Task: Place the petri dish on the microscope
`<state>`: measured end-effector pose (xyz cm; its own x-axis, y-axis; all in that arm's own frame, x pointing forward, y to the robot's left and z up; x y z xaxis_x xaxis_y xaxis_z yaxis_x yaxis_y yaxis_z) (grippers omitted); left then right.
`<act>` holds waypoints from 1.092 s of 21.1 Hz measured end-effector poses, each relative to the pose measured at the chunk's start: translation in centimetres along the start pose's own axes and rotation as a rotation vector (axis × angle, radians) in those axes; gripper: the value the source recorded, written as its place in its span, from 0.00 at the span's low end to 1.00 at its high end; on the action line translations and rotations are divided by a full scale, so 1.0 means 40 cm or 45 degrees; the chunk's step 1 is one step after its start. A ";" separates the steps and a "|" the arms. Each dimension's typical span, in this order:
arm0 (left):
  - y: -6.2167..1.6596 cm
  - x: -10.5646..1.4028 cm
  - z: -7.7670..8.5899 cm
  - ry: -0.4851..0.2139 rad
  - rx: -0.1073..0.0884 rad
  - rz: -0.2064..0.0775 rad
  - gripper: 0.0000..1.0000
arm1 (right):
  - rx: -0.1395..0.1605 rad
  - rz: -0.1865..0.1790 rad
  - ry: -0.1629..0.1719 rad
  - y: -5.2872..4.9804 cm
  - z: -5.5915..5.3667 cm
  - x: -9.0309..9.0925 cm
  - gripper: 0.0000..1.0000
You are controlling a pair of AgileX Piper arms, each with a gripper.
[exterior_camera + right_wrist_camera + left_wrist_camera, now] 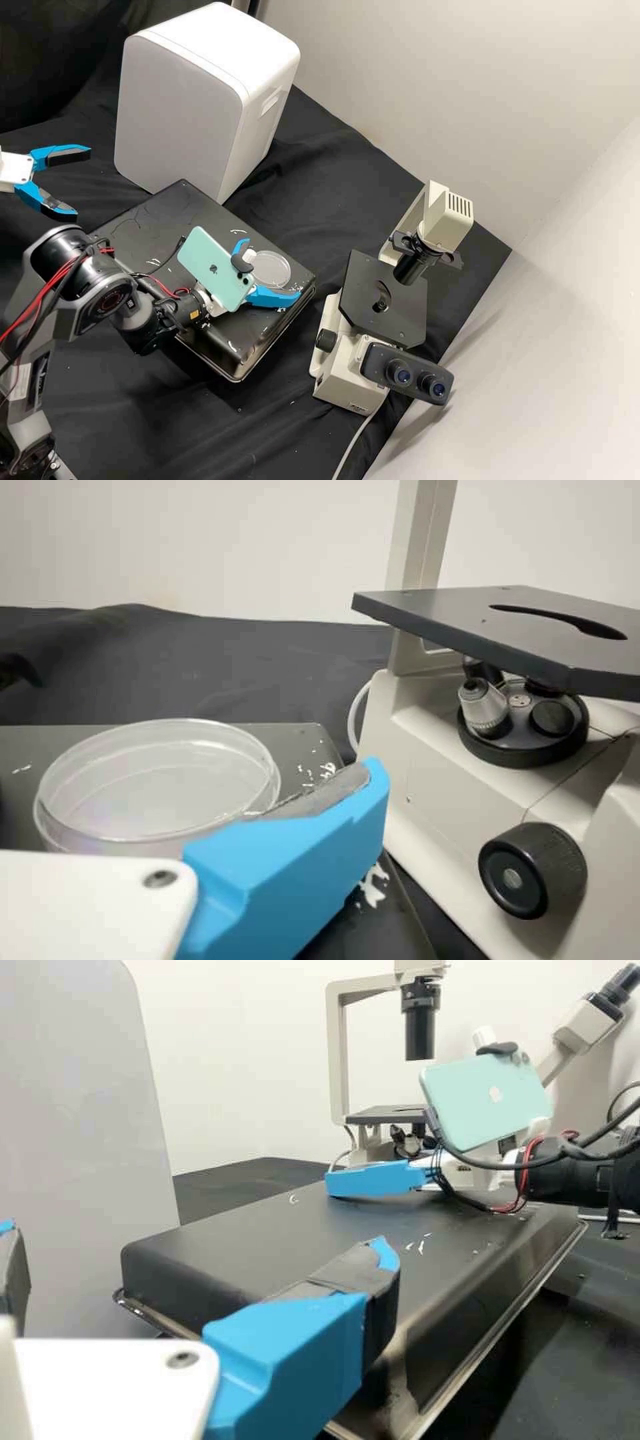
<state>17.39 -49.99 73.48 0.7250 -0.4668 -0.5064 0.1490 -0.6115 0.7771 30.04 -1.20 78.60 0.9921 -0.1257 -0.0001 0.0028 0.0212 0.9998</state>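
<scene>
Far left of the high view: your left gripper (77, 183) hangs above the black cloth of the bench (320, 173), fingers spread wide with nothing between them. It sits well apart from the dish.

Behind and to its right stands a white box (200, 100), upright, with its front corner close to the back edge of a black tray (160, 220). The tray surface is scuffed and flecked with white.

Your right arm comes in from the lower left over the tray, with a mint-green phone (215, 267) mounted at its wrist. The right gripper (272, 270) is low over the tray's right end. Its fingers stand apart, one on each side of the petri dish (155, 785). The grey pad (315, 798) of one finger lies right at the rim, and the grip is not closed.

The dish is clear, lies flat on the tray and looks empty.

Right of the tray and just beside it is the microscope (337, 373). Its black stage (393, 300) is bare, and the eyepieces face the bench's front edge.
</scene>
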 end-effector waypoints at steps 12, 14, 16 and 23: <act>0.000 0.000 0.000 0.000 0.000 0.000 1.00 | 0.007 -0.014 -0.023 -0.021 0.008 0.007 1.00; 0.000 0.000 0.000 0.000 0.000 0.000 1.00 | 0.007 -0.014 -0.023 -0.021 0.008 0.007 1.00; 0.000 0.000 0.000 0.000 0.000 0.000 1.00 | 0.002 -0.014 -0.023 -0.021 0.007 0.007 1.00; 0.000 0.000 0.000 0.000 0.000 0.000 1.00 | -0.009 -0.009 -0.030 -0.026 0.002 0.006 1.00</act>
<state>17.39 -49.99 73.48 0.7250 -0.4668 -0.5064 0.1490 -0.6115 0.7771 30.26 -1.35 77.55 0.9887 -0.1495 -0.0068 0.0109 0.0272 0.9996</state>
